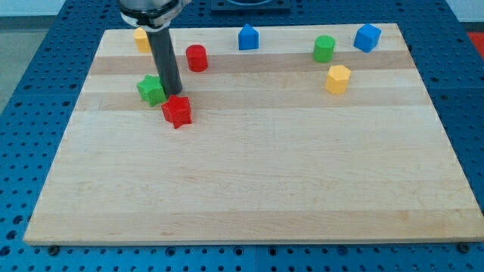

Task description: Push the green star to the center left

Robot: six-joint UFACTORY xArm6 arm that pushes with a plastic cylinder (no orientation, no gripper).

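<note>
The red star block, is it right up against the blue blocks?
No. The red star lies beside the green star and my tip; both blue blocks sit along the board's top edge.

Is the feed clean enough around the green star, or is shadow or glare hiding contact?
Camera view: even, soft lighting, no glare on the wooden board; sharp throughout. My tip sits between the green star and red star; the rod covers the green star's right edge, so contact cannot be confirmed.

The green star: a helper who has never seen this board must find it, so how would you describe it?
Look at the wooden board, in its upper part towards the view's left. The dark rod comes down there, and my tip sits between two blocks. The green star is the one at the tip's left, unlike the red star just below it or the rounder green block far right.
</note>
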